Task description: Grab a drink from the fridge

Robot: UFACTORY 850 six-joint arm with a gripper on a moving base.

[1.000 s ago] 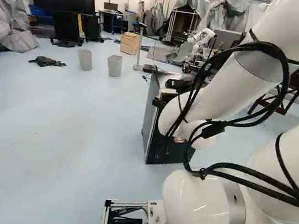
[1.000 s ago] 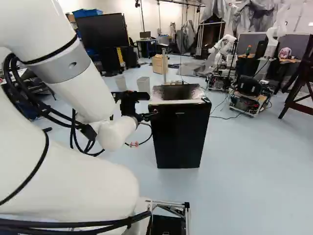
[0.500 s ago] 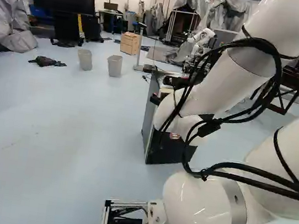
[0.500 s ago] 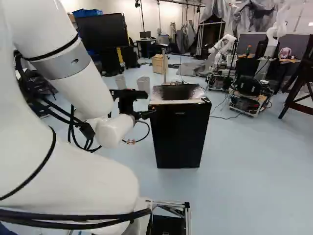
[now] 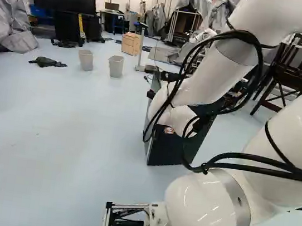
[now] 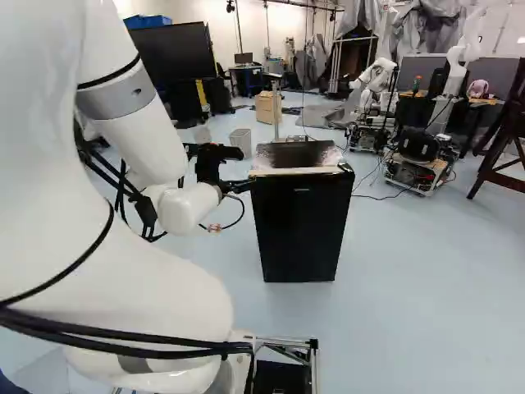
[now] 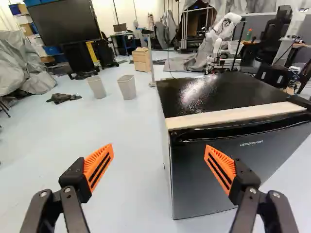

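End effector [image 7: 159, 147]: holding its two fingers wide apart, with the orange pads [image 7: 99, 167] facing each other and nothing sitting between them
Arm [image 6: 193, 212]: reaching forward to the near side of the fridge [image 6: 299, 234], the end effector hovering by its upper front corner; whether it is touching, the views are not making clear
Finger line-up: one finger is showing in front of the door [image 7: 218, 170], the other in front of the floor [image 7: 129, 194] beside the fridge
Door: standing shut, its top lip [image 7: 243, 130] running under a pale strip [image 7: 238, 115]
Drink: not showing in any view; presumably waiting inside, behind the door
Done: the arm is having the fridge within reach, as far as one is judging, and the end effector is coming ready-spread
Left: nearly everything; opening the door, finding the drink, gripping it, lifting it out
Step in hand: probably lining up with the door's edge
Next move: likely calling for hooking or pulling that edge without shoving the fridge
Stage: early, with no drink being held
Farther off: two bins [image 7: 127, 87] are standing on the floor, and another robot [image 7: 222, 34] is standing beyond the fridge
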